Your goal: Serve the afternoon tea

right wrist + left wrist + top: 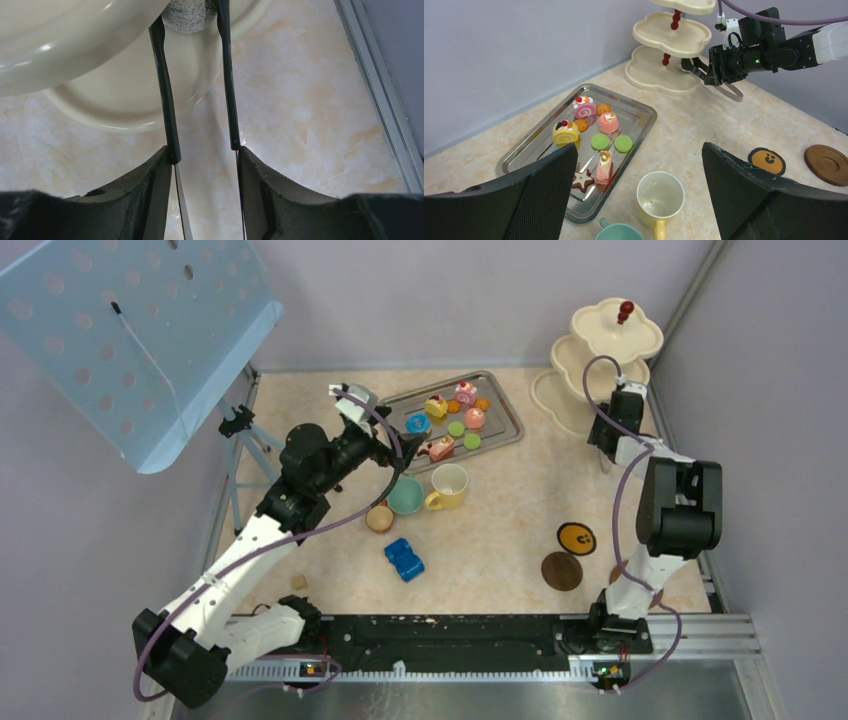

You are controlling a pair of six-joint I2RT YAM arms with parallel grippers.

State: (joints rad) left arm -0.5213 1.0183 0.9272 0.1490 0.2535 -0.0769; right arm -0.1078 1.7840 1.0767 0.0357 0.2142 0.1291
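Observation:
My right gripper is shut on black tongs. The tongs' tips pinch a grey speckled cake over the lowest tier of the cream stand. From above, that gripper is beside the stand at the back right. My left gripper hangs open and empty above the yellow mug and the teal cup, close to the metal tray of toy cakes and macarons. A small brown cup stands left of the teal cup.
Two round coasters lie on the table's right side in front of the right arm. A blue toy car sits near the middle front. A blue perforated panel on a tripod stands at the back left. Walls close the back and right.

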